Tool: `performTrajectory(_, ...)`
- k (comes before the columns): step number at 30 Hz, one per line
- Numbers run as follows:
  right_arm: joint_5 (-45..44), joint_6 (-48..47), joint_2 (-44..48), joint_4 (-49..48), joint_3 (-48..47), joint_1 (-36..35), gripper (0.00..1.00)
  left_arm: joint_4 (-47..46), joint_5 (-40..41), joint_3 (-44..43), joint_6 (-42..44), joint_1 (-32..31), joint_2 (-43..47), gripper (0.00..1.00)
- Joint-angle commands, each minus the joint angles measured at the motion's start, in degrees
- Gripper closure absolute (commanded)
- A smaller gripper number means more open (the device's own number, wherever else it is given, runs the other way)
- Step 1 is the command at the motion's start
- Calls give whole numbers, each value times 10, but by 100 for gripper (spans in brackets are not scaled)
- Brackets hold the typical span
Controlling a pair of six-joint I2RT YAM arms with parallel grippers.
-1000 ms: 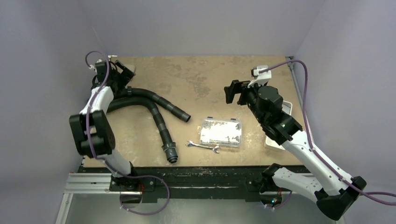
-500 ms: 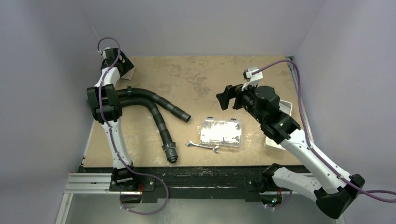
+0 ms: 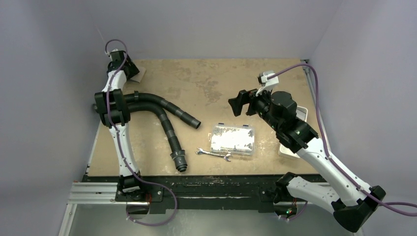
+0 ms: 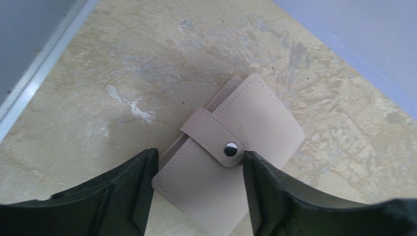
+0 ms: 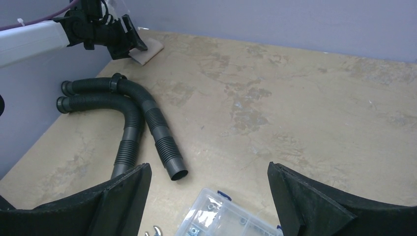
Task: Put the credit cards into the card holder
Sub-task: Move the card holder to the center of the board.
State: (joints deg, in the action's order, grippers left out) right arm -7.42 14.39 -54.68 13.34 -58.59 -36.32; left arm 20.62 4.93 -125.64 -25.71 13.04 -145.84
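Note:
The card holder (image 4: 231, 147) is a tan wallet-like sleeve with a strap and a metal snap. It lies flat at the table's far left corner (image 3: 139, 74) and also shows in the right wrist view (image 5: 148, 49). My left gripper (image 4: 199, 164) is open and low over it, the left finger by its edge. The right finger (image 4: 255, 167) is over its face, beside the snap. My right gripper (image 5: 209, 172) is open and empty, held above the middle of the table (image 3: 239, 103). No credit cards are in view.
Two black corrugated hoses (image 3: 162, 110) lie left of centre. A clear plastic compartment box (image 3: 232, 139) and a wrench (image 3: 213, 154) lie near the front. A white tray (image 3: 301, 114) sits at the right, mostly under the right arm. The left wall is close to the card holder.
My left arm has come down at the far left corner, bringing its gripper low over the card holder. My right gripper has swung a little left and toward the centre.

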Motion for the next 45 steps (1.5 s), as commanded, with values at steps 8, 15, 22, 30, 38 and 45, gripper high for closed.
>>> performTrajectory(8,-20,36,-69,-39,-18,1,1,-31,-119,148,-21,-67,48,92)
performTrajectory(15,8,70,-167,-66,-51,1,1,-80,-179,249,-109,-196,113,100)
performTrajectory(22,-24,87,-258,-32,-103,13,1,-118,-226,302,-171,-325,140,100)
performTrajectory(30,142,173,-345,-68,-111,123,7,-107,-220,331,-175,-376,162,76)
performTrajectory(38,213,206,-451,-97,-130,166,32,-35,-180,293,-101,-379,205,37)
performTrajectory(45,249,241,-502,-131,-128,187,35,14,-143,271,-96,-381,186,54)
